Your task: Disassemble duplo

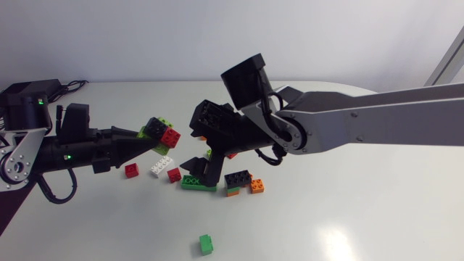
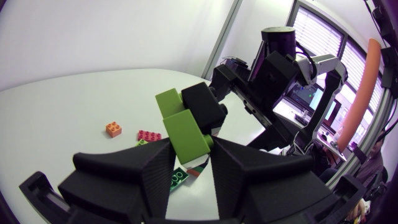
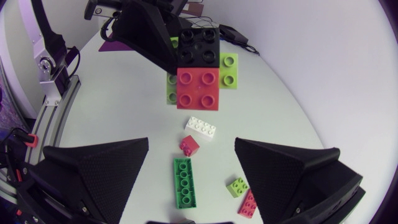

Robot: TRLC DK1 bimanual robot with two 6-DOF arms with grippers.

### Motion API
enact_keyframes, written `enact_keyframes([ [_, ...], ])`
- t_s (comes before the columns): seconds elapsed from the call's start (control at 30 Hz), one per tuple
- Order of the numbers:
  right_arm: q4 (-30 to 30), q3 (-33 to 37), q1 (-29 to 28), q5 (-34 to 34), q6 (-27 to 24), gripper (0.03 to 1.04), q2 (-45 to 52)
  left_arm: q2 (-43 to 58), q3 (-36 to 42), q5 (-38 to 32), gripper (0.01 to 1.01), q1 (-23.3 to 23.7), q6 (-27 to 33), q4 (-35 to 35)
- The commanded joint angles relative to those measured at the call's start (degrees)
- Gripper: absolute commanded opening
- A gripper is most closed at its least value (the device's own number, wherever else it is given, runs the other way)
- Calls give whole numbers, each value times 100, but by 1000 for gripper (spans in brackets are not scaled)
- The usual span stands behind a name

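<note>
table: white, smooth, slightly glossy (image 1: pixel 362 210); far edge curved; soft light glare on the near side.
duplo cluster: black, red & lime-green bricks stuck together (image 1: pixel 162 134); studs face the right wrist cam, red 2x2 in front, black above it, lime showing at both sides (image 3: pixel 198 87). Held up off the table, left of centre.
left pincer: closed on the duplo cluster (image 2: pixel 189 155); a finger pressed to each side of the lime part, arm coming in low from the left.
right pincer: wide open, nothing in it (image 3: pixel 191 146); hangs over the loose bricks, just beside the cluster, not touching as far as the head cam shows.
loose bricks: scattered on the table under & near the right pincer – white brick (image 3: pixel 201 127), small red brick (image 3: pixel 189 144) next to it, long green plate (image 3: pixel 185 182), orange brick (image 1: pixel 257 185).
lone green brick: well apart from the rest, nearer the front edge (image 1: pixel 206 244).
</note>
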Motion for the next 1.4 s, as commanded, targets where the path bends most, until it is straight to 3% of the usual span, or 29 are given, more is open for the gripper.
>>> enact_keyframes([
  [0.0,153,-190,90,-40,-31,995,-166,65,50,-23,193,-113,121,79],
  [0.23,312,-278,108,-40,-22,995,-210,118,6,-339,193,-412,218,52],
  [0.5,373,-305,99,30,-13,992,-245,179,32,-366,193,-447,235,0],
  [0.63,470,-331,108,91,-22,943,-254,179,32,-366,193,-456,244,-27],
  [0.87,478,-340,99,91,-13,756,-263,179,23,-366,193,-535,262,-88],
  [1.0,558,-340,99,100,31,582,-236,171,14,-366,193,-614,323,-159],
  [1.27,514,-278,73,100,57,420,-140,118,14,-366,193,-720,543,-370],
  [1.37,452,-252,38,83,49,408,-140,100,14,-366,193,-702,543,-387],
])
